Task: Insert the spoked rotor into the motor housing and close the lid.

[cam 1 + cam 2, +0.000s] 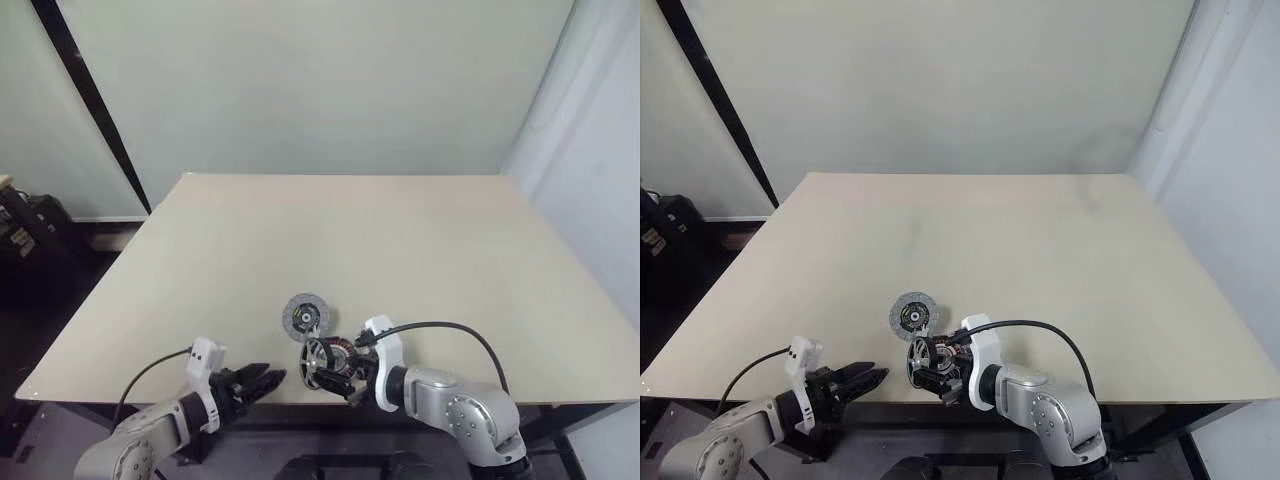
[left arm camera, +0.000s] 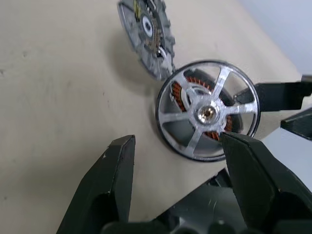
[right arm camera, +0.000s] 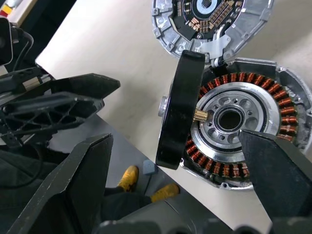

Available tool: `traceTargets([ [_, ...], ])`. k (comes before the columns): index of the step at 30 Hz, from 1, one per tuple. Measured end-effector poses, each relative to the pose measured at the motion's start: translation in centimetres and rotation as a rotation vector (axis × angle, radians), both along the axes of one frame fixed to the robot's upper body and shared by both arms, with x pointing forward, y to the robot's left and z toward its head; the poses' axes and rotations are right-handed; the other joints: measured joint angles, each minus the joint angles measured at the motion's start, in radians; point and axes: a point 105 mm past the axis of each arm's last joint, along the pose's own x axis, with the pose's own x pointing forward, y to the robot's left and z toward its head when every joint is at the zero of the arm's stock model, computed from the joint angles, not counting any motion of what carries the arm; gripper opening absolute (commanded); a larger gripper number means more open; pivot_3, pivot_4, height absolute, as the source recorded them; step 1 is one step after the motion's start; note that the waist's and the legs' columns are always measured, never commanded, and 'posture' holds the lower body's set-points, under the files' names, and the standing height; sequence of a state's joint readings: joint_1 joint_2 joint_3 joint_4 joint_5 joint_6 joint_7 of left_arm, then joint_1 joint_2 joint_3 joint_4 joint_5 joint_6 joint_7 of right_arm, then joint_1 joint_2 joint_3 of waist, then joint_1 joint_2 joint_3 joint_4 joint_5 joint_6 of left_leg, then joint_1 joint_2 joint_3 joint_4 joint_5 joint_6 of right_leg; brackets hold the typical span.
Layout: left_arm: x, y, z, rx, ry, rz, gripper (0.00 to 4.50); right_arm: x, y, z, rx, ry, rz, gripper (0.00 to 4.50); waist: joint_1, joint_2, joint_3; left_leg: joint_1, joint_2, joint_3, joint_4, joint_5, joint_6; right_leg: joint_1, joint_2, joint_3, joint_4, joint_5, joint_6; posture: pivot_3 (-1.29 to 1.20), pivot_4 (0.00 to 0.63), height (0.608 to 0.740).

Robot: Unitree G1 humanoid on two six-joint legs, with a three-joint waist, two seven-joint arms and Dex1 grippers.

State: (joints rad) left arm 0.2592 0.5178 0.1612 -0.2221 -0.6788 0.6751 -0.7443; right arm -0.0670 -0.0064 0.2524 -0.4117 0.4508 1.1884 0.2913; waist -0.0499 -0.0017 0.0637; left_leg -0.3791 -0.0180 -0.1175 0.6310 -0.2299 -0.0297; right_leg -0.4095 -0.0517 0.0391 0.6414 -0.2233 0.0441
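Note:
The motor housing (image 3: 229, 122), its ring of copper windings showing, lies near the table's front edge. The spoked rotor (image 2: 207, 114), silvery spokes inside a black rim, stands on edge and leans against the housing, with its shaft short of the housing's centre hole. The lid (image 1: 305, 317) lies just behind them, touching the housing. My right gripper (image 3: 174, 137) is open, its fingers wide on either side of the rotor and housing without touching them. My left gripper (image 1: 262, 380) is open and empty, a short way left of the rotor and pointing at it.
The beige table (image 1: 400, 250) stretches far behind the parts; its front edge runs just under both grippers. Dark equipment (image 1: 30, 240) stands on the floor at the left. A black pole (image 1: 90, 100) slants past the table's back left corner.

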Motion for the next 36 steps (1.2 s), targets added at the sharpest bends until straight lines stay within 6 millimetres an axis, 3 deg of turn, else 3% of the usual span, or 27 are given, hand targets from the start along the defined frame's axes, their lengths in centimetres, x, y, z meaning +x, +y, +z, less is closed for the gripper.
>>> traceTargets([
  [10, -0.4, 0.0, -0.1, -0.006, 0.010, -0.018, 2.93, 0.1, 0.7, -0.4, 0.035, 0.037, -0.006, 0.38, 0.000, 0.000, 0.000, 0.000, 0.000, 0.000, 0.000, 0.000, 0.000, 0.000, 0.000, 0.000, 0.000, 0.000, 0.000, 0.00, 0.000, 0.740],
  [25, -0.6, -0.3, -0.4, 0.002, 0.019, -0.032, 2.93, 0.5, -0.9, 1.1, 0.259, 0.187, -0.059, 0.34, 0.000, 0.001, 0.001, 0.000, 0.000, 0.000, 0.000, 0.000, 0.000, 0.000, 0.000, 0.000, 0.000, 0.000, 0.000, 0.00, 0.000, 0.740],
  [36, -0.5, -0.5, -0.4, 0.001, 0.015, -0.032, 2.93, 1.2, -1.6, 1.3, 0.253, 0.183, -0.095, 0.34, 0.000, 0.001, 0.001, 0.000, 0.000, 0.000, -0.001, 0.000, 0.000, -0.001, 0.000, 0.000, 0.000, 0.000, 0.000, 0.00, 0.000, 0.740],
])
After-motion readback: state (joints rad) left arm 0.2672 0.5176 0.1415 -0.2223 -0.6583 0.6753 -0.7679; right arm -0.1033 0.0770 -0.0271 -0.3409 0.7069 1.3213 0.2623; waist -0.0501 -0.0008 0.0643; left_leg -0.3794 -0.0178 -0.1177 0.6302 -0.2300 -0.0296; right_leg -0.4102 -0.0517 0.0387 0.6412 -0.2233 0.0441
